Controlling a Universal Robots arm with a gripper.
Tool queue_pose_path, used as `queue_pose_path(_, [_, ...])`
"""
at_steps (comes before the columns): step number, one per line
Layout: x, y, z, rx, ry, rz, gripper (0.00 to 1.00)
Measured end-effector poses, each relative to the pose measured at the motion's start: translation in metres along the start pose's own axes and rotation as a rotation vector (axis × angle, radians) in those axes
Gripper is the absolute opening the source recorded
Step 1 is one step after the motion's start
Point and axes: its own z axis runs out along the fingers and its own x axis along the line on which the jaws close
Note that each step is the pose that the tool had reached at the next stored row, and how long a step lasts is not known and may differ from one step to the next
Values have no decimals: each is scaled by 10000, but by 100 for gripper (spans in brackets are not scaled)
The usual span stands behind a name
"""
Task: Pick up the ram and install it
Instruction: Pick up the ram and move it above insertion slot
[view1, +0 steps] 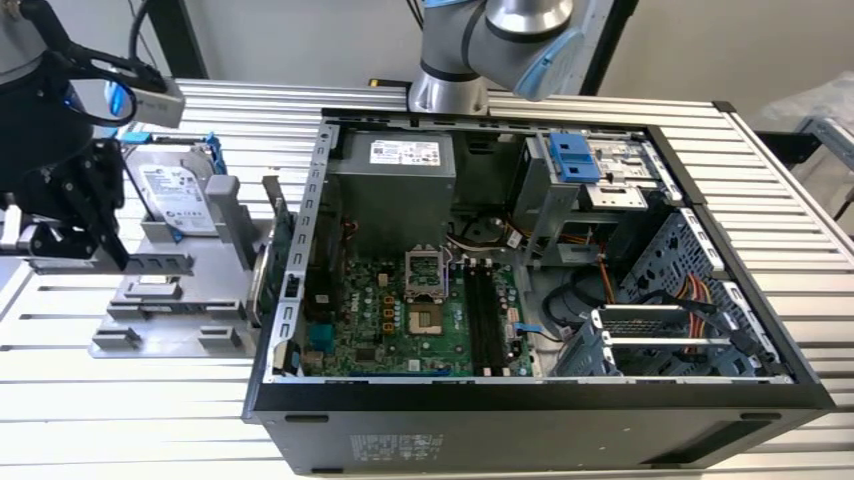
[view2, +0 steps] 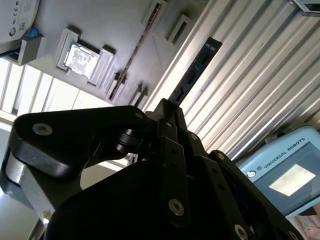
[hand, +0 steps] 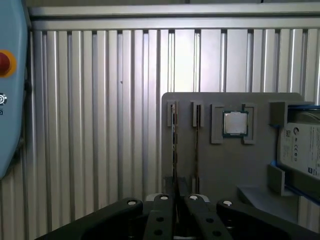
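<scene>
In the second wrist view I saw the black gripper (view2: 167, 111) clamped on the long, thin, dark ram (view2: 196, 67), which jutted from between the fingers over the ribbed aluminium table (view2: 250, 90). The first wrist view gave me the ram edge-on, plus the grey moulded holder (hand: 220, 165) with a small square silver processor (hand: 234, 123) in one pocket and a silver, blue-framed hard drive (hand: 302, 145) beside it. The exterior view added the open black computer case (view1: 534, 405) holding its green motherboard (view1: 400, 320), on the exterior view's right of the holder.
</scene>
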Motion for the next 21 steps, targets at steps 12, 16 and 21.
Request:
queue_pose_path(12, [5, 0, -105, -2, -408, -4, 0])
queue_pose_path(16, [7, 0, -157, -1, -436, -3, 0])
queue_pose_path(21, [11, 0, -224, -3, -435, -4, 0])
